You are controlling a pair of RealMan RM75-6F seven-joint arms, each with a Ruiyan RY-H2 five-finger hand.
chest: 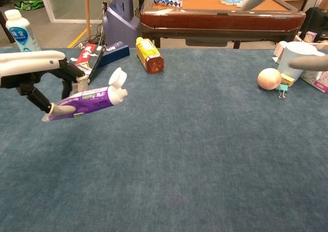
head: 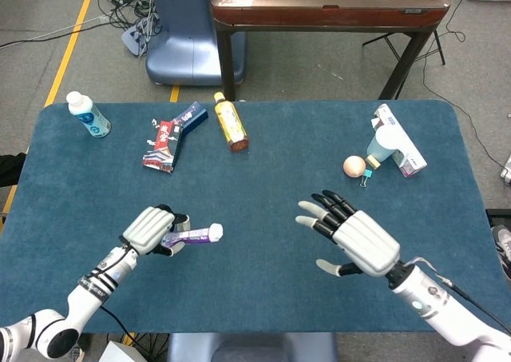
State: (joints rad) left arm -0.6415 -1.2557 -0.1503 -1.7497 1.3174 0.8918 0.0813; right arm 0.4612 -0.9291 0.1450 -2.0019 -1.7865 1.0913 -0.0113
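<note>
The purple toothpaste tube with a white cap (chest: 87, 100) is carried clear above the blue felt table (head: 263, 178), pinched in the left hand (head: 153, 229), cap pointing right. The right hand (head: 355, 238) hovers nearby, fingers spread and empty; a handover looks under way, so next comes bringing the cap end within its reach

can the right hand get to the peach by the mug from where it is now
Probably yes. The right hand is open and holds nothing, and only bare blue table lies between it and the peach; a binder clip and the mug crowd its far side.
</note>
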